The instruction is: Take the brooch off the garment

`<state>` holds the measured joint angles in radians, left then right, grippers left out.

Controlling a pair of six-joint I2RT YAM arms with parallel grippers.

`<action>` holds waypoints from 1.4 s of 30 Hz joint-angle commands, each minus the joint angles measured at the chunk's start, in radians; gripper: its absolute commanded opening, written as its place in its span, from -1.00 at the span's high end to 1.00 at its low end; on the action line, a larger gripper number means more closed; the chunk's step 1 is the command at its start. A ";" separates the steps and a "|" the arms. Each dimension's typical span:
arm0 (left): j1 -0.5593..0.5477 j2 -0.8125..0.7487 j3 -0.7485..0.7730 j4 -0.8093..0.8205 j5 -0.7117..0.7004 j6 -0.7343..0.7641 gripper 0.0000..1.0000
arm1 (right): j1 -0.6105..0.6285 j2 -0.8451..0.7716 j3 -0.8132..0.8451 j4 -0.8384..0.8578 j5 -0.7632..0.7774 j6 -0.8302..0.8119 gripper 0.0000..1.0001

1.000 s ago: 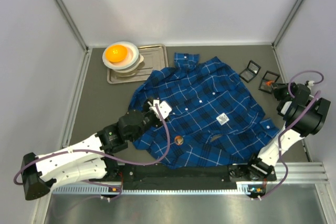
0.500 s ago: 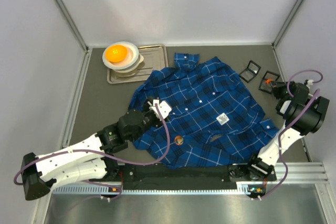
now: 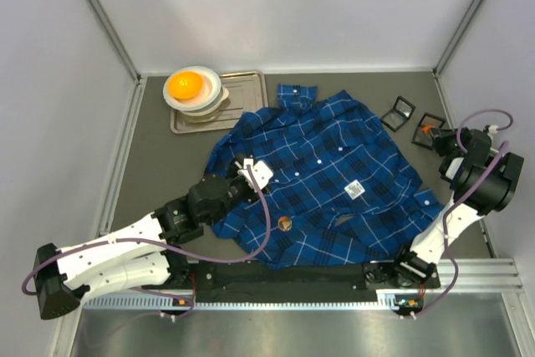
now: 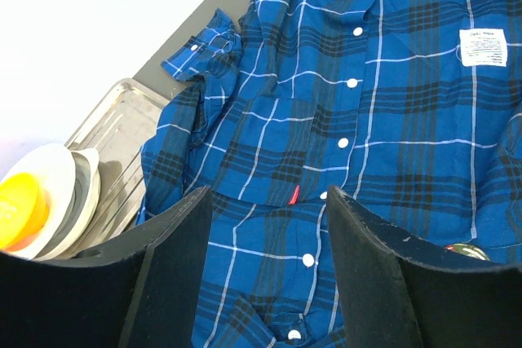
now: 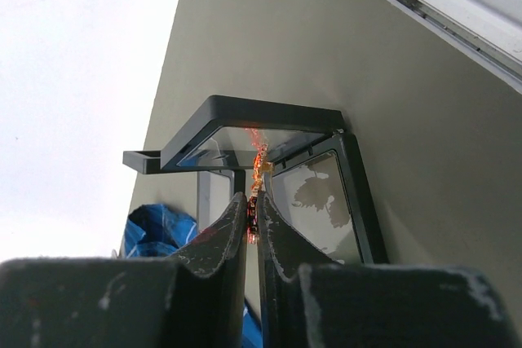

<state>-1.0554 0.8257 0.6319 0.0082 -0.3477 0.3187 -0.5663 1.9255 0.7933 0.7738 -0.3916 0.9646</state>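
The garment (image 3: pixel 326 173), a dark-blue plaid shirt, lies spread across the middle of the table. My left gripper (image 3: pixel 251 177) hovers over its left side, open, with only buttoned fabric (image 4: pixel 391 120) showing between the fingers (image 4: pixel 175 258). At the far right my right gripper (image 3: pixel 443 141) is shut on a small orange-red brooch (image 5: pixel 254 201), pinched at the fingertips just over an open black display case (image 5: pixel 245 112). In the top view the brooch (image 3: pixel 429 131) shows as an orange spot at that case. A small round pin (image 3: pixel 284 223) sits on the shirt's lower hem area, also at the left wrist view's edge (image 4: pixel 467 250).
Two black display cases (image 3: pixel 399 111) (image 3: pixel 428 127) stand at the back right by the wall. A metal tray (image 3: pixel 242 94) and stacked bowls with an orange bowl on top sit at the back left. Side walls close in on both sides.
My right wrist has edged slightly toward the display case with the brooch in its tips. The left arm and the shirt have not moved.
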 commanded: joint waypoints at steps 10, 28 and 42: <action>0.003 -0.013 0.003 0.062 0.010 -0.010 -0.25 | 0.016 0.003 0.049 -0.010 0.026 -0.033 0.79; 0.005 -0.010 0.009 0.058 0.018 -0.017 -0.26 | 0.022 -0.022 0.055 -0.074 0.042 -0.072 0.72; 0.005 -0.011 0.009 0.055 0.021 -0.018 -0.25 | 0.022 -0.006 0.029 0.010 0.010 -0.027 1.00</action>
<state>-1.0542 0.8257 0.6319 0.0078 -0.3336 0.3149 -0.5560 1.9255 0.8139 0.6926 -0.3668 0.9291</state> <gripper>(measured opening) 0.630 0.014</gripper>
